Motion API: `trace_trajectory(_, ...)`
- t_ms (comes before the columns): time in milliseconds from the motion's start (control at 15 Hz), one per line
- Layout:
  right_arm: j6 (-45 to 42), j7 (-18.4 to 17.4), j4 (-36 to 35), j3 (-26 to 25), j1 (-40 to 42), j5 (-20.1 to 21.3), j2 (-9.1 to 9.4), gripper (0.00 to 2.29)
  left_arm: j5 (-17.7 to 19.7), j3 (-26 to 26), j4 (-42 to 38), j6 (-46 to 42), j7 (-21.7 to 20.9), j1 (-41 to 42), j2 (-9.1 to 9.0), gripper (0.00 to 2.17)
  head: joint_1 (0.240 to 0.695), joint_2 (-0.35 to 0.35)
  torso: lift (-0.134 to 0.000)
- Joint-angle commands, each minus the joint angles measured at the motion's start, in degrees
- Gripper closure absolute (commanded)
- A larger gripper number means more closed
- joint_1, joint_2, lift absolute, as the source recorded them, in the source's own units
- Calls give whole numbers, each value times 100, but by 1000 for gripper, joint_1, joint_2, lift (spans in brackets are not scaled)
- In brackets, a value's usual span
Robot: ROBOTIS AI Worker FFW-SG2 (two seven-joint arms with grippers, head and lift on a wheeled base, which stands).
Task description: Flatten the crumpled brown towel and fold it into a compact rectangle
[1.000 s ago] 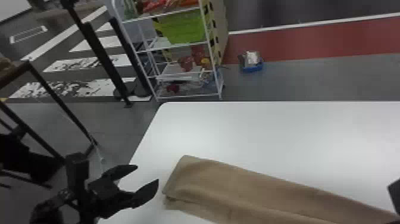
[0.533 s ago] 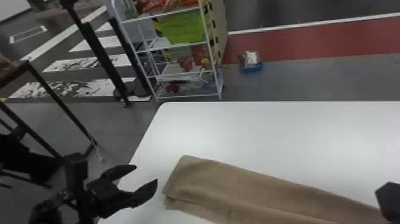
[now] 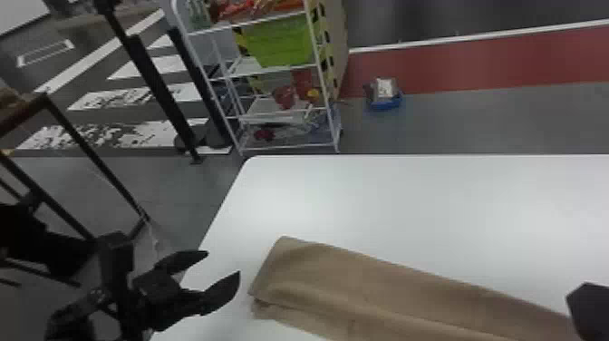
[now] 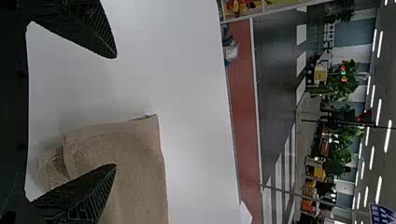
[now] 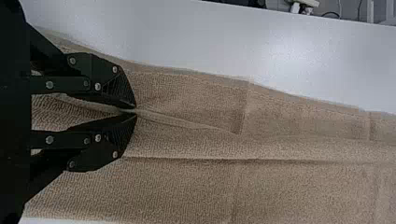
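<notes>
My left gripper (image 3: 222,272) stands open in the head view, just off the left end of the brown towel (image 3: 362,281). The towel lies as a long folded strip, slanting toward the lower right. In the left wrist view the open left gripper (image 4: 115,111) has its lower finger over the corner of the towel (image 4: 135,172). At the head view's right edge shows a part of my right gripper (image 3: 591,308), beside the towel's far stretch. The right wrist view has the right gripper (image 5: 134,111) shut on a raised ridge of the towel (image 5: 289,182).
The white table (image 3: 408,199) carries the towel. Beyond its back left corner stands a white wire shelf (image 3: 285,147) with a green bin (image 3: 281,43). A blue container (image 3: 384,97) sits on the floor, and a dark-legged table (image 3: 68,131) is at the left.
At the right edge of the head view, my right gripper has moved slightly to the left and come further into view. My left gripper has hardly moved.
</notes>
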Motion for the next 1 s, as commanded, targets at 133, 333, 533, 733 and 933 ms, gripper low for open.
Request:
trace_trajectory(133,21,53,48,10,-109,-46,31,944,1,25,4,0,-6,0,-15,46,695,350,-124)
trace_trajectory(333,73,53,48,-34,-109,-99,40,923,1,42,4,0,-24,-18,-15,46,695,350,-124)
trace_trajectory(533,144,53,57,-51,-118,-107,40,917,1,60,4,0,-41,-27,-15,46,695,350,-124)
trace_trajectory(733,161,53,57,-51,-127,-134,57,859,1,77,4,0,-41,-27,-15,46,695,350,-124)
trace_trajectory(933,179,53,84,-87,-153,-231,75,859,1,86,4,0,-41,-35,-15,46,695,350,-124)
